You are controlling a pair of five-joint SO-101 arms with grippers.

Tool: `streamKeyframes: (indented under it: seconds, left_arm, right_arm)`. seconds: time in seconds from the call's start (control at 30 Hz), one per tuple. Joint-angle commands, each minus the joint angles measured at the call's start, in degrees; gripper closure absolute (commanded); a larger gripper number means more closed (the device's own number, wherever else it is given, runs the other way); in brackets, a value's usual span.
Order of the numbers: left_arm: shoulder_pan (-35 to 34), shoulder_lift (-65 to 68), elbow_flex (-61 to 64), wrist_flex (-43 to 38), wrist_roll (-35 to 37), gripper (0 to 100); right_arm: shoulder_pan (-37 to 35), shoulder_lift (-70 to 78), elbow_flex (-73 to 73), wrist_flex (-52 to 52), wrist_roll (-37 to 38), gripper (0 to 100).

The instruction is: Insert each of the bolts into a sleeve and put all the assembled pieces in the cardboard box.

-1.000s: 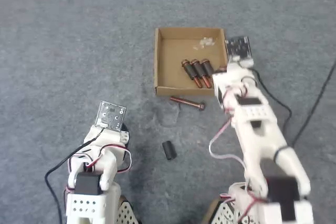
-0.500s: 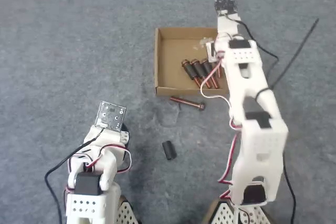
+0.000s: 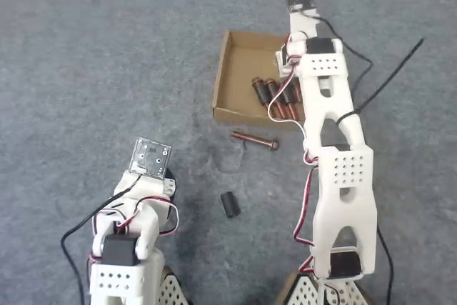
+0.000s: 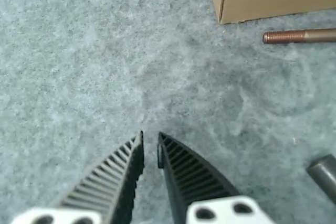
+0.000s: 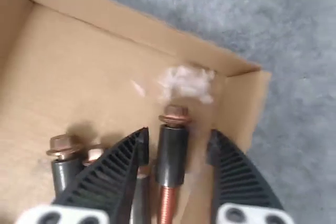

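Grey carpet [image 3: 107, 55]: cardboard box [image 3: 246, 58] turned, right claw [image 5: 178, 132] spread over it, left claw [image 4: 149, 137] closed.

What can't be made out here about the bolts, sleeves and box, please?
High view: the right arm covers part of the cardboard box, so assembled pieces cannot be counted.
Left wrist view: the frame edge cuts off the sleeve and the bolt's head.
Right wrist view: the right tool hides the pieces' lower ends.

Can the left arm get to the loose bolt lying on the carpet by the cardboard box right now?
Probably yes. The loose bolt lies on bare carpet just short of the cardboard box, with nothing between it and the left gripper.
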State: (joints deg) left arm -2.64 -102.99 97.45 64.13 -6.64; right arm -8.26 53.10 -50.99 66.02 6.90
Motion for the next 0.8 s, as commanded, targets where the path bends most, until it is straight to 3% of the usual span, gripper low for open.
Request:
streamKeyframes:
  seconds: [0.0,0.4,0.77]
  left_arm:
    - [-0.26,-0.7,-0.84,-0.97,-0.44,95]
    - [-0.26,-0.7,-0.84,-1.05,-0.44,95]
    - [-0.26,-0.7,-0.84,-1.05,-0.44,95]
  right_arm:
    - [-0.04,-1.54,-6.24,3.82,0.35,99.8]
    - [-2.33,-0.84,-36.75,37.41,-2.9,99.4]
    - [-4.35,-15.87,-6.33,36.88,-3.34,99.3]
